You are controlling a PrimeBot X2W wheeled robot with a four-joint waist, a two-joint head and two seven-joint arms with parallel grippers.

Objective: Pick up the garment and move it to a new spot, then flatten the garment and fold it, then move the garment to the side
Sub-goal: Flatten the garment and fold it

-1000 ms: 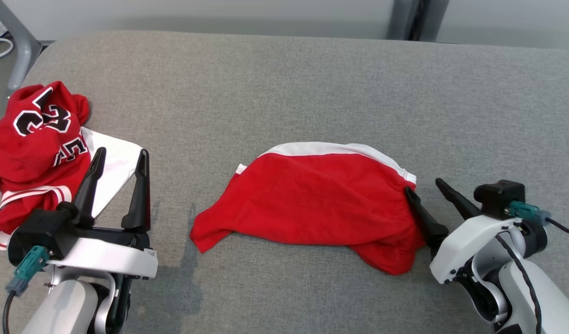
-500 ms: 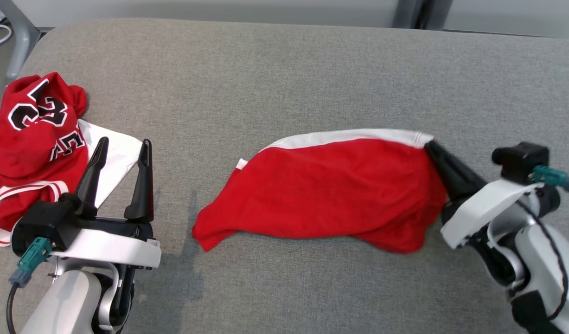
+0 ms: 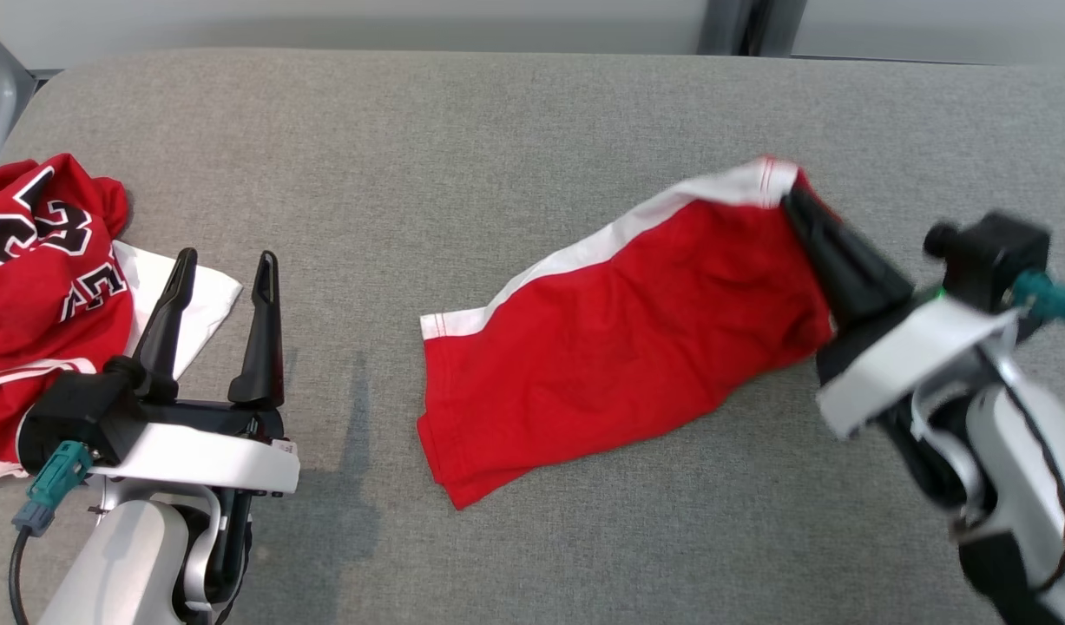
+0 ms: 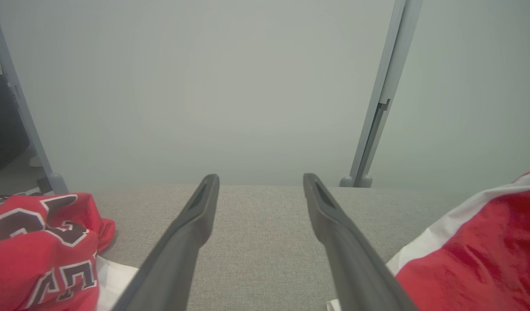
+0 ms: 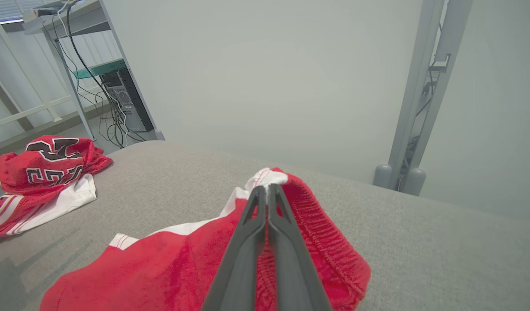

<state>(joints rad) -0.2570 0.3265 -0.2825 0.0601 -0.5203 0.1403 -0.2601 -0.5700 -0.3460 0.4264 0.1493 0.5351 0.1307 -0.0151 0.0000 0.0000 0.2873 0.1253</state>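
A red garment [image 3: 636, 338] with a white side band is stretched diagonally across the middle of a grey fabric-covered tabletop [image 3: 463, 139], running from a lower corner near the robot up toward the far right. The right tool [image 3: 792, 204] is gripping the garment's far right corner, its two dark fingers pressed together on the white-and-red edge; that corner is appearing lifted well up, with the cloth near it raised too, while the far left part is resting on the surface; the right arm is looking blurred in the head view. Seen from the right wrist, the closed fingers are pinching the fabric where the white band is meeting a ribbed red waistband.

The left tool [image 3: 226, 258] is hovering at the lower left, its fingers spread wide and holding nothing, pointing away from the robot; it is sitting well apart from the garment. A crumpled red jersey [image 3: 37, 260] with black-and-white lettering is lying at the left edge of the tabletop, partly over a white cloth [image 3: 207, 299] just beside the left tool. Plain grey wall panels are standing behind the tabletop.
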